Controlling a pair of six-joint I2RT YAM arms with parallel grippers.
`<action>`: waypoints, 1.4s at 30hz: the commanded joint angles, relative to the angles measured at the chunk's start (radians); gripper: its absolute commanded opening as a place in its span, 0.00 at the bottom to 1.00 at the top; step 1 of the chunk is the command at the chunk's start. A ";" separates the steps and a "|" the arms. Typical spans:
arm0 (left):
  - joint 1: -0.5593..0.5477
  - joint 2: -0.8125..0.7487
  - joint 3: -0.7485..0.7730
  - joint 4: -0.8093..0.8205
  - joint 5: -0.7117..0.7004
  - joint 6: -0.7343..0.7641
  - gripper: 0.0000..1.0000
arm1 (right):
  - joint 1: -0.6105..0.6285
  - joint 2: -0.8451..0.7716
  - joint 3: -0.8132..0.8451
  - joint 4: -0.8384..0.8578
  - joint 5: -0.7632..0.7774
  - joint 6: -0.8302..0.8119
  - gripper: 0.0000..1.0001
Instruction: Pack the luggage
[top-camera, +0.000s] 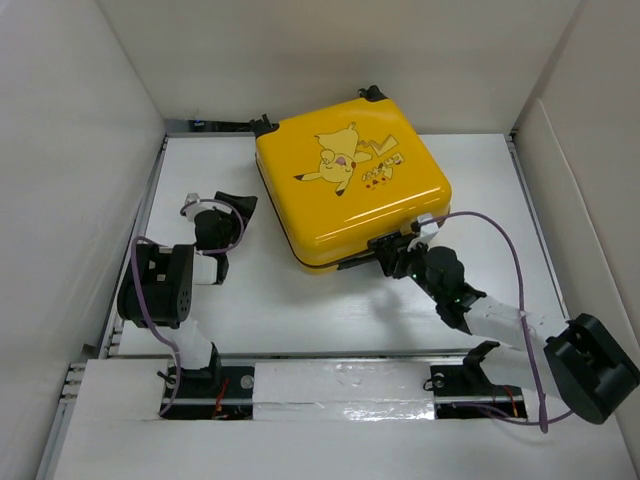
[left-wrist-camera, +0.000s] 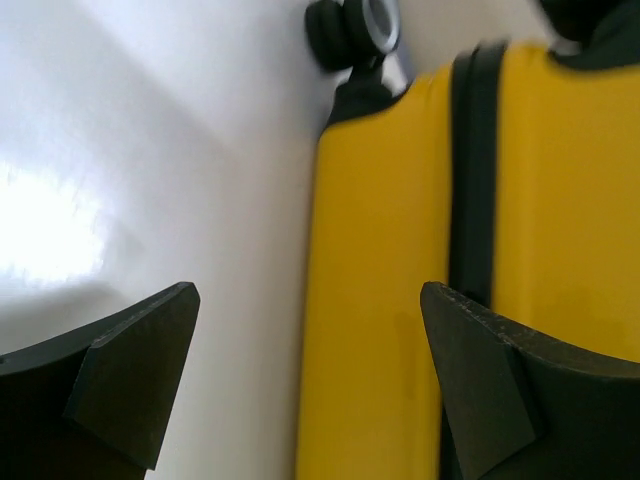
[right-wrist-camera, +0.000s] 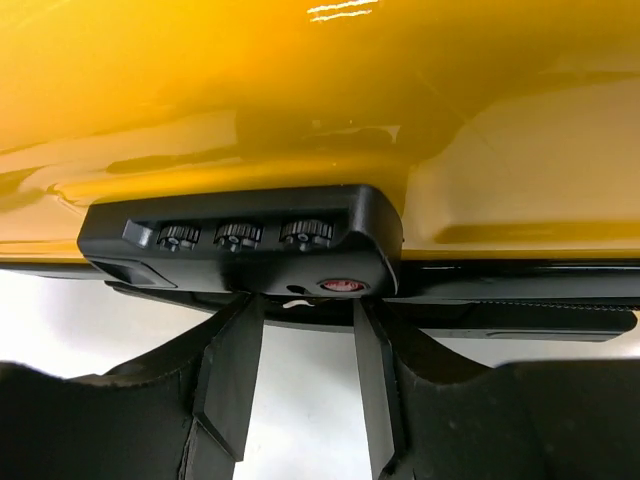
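White tabletop, matte and flat, hemmed on three sides by plain white walls: back wall, left wall, right wall. Thin metal rails along the left and right edges of the table. Across the near edge, a white board with a glossy, wrinkled strip in its middle. Soft, even light from above, with only faint shadows. Seen from the left wrist, a bright patch of glare on the white surface.
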 joint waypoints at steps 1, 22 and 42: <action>-0.027 -0.064 -0.049 0.151 -0.008 -0.012 0.92 | -0.012 0.058 0.005 0.250 0.084 -0.019 0.47; -0.360 -0.115 -0.241 0.243 0.041 0.109 0.85 | 0.114 -0.251 0.008 0.295 0.164 -0.075 0.00; -0.470 -0.204 -0.229 0.203 0.009 0.105 0.84 | -0.120 -0.340 -0.073 -0.157 0.111 0.077 0.01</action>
